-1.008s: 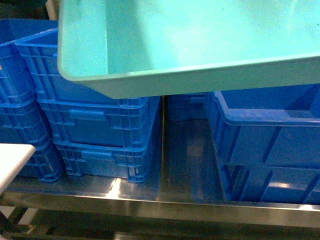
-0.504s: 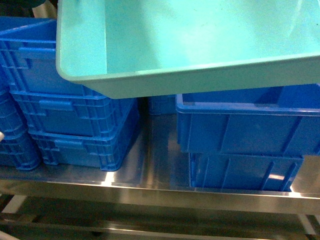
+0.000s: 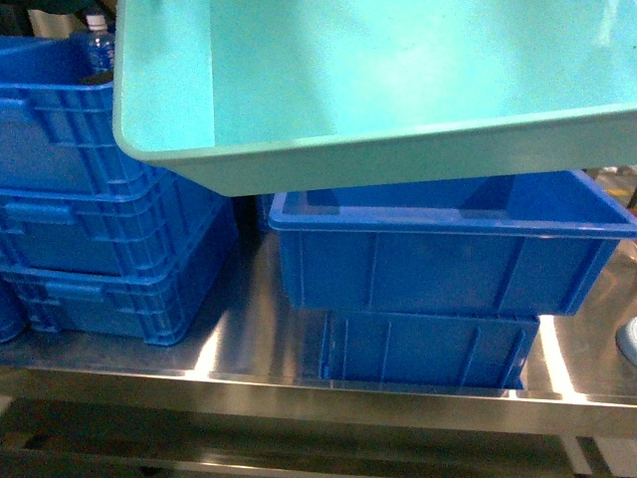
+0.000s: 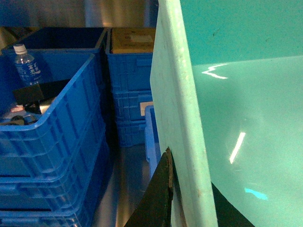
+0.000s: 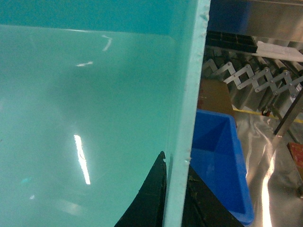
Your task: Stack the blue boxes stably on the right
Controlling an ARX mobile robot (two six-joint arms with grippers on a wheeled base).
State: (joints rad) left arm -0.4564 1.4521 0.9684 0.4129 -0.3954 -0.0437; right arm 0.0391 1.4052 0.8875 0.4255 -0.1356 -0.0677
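You hold the turquoise tub (image 3: 398, 80) tilted, left gripper (image 4: 171, 189) and right gripper (image 5: 174, 198) clamping opposite rims; uneven release could tip it off the crates (image 3: 448, 249).

Glossy turquoise tub (image 3: 398, 90), empty, held tilted above dark blue crates (image 3: 448, 249).

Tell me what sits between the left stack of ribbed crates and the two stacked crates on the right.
In the head view, bare steel tabletop lies between the ribbed stack and the right stack, with another blue crate partly hidden at the back. The turquoise tub hangs overhead.
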